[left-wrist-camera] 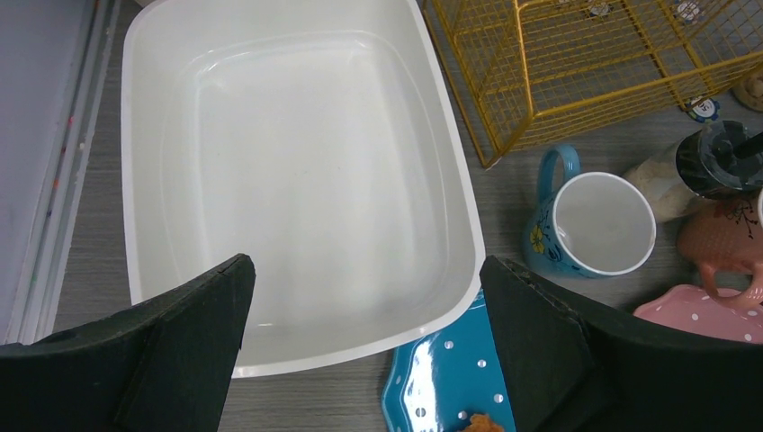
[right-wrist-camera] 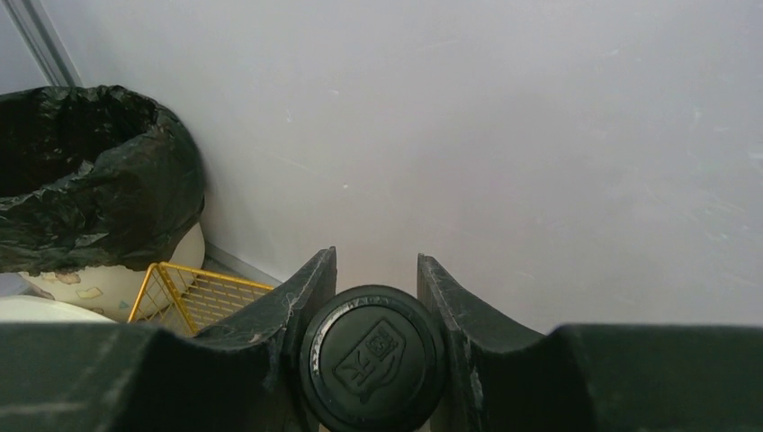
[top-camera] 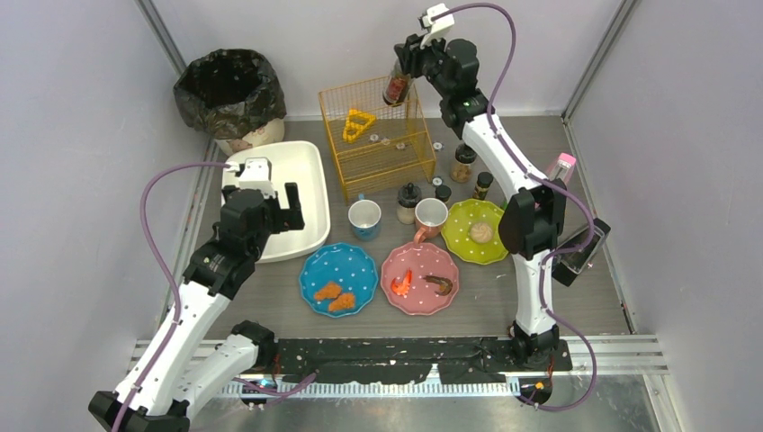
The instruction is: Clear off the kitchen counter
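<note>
The grey wood-grain kitchen counter (top-camera: 468, 319) holds a blue plate (top-camera: 337, 278), a pink plate (top-camera: 420, 277) and a green plate (top-camera: 475, 231) with food bits, a blue mug (top-camera: 364, 219), a pink mug (top-camera: 430, 216) and several spice jars (top-camera: 463, 163). My right gripper (top-camera: 399, 74) is shut on a spice jar (top-camera: 396, 88) with a black lid (right-wrist-camera: 372, 357), held over the yellow wire basket (top-camera: 376, 135). My left gripper (top-camera: 272, 200) is open and empty above the white tub (top-camera: 301, 184), which shows empty in the left wrist view (left-wrist-camera: 297, 171).
A bin with a black bag (top-camera: 229, 94) stands at the back left. A pink-capped bottle (top-camera: 561, 167) is at the right wall. A yellow triangle (top-camera: 357, 123) lies in the basket. Lilac walls close three sides; a metal rail (top-camera: 630, 355) runs along the front.
</note>
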Action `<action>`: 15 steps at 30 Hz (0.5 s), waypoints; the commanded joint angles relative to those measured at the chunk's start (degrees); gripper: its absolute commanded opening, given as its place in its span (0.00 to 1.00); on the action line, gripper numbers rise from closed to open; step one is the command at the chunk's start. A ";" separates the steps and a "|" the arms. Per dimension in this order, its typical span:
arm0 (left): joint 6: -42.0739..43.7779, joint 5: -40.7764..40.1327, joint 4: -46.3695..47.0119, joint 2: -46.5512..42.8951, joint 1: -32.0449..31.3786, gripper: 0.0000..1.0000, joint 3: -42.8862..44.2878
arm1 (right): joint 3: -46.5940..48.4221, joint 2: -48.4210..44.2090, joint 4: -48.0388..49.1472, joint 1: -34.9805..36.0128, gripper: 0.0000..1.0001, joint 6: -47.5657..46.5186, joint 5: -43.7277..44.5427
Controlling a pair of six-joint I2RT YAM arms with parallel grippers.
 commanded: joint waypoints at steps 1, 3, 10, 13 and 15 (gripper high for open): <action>-0.52 -0.28 0.80 0.33 -0.10 1.00 0.98 | 0.57 -4.66 -12.87 0.74 0.05 -0.06 4.14; -0.44 -0.27 0.65 0.54 -0.16 1.00 1.17 | 3.25 -4.54 -17.12 0.95 0.05 0.87 5.55; -0.48 -0.23 0.06 0.84 -0.10 1.00 1.71 | 7.60 -4.14 -22.76 1.30 0.05 2.11 8.53; -0.58 -0.11 -0.03 1.03 -0.11 1.00 1.66 | 7.15 -2.97 -19.86 1.35 0.05 1.68 11.11; -0.73 0.18 -0.25 1.33 -0.10 1.00 1.82 | 6.37 -2.00 -16.47 1.33 0.05 1.05 11.50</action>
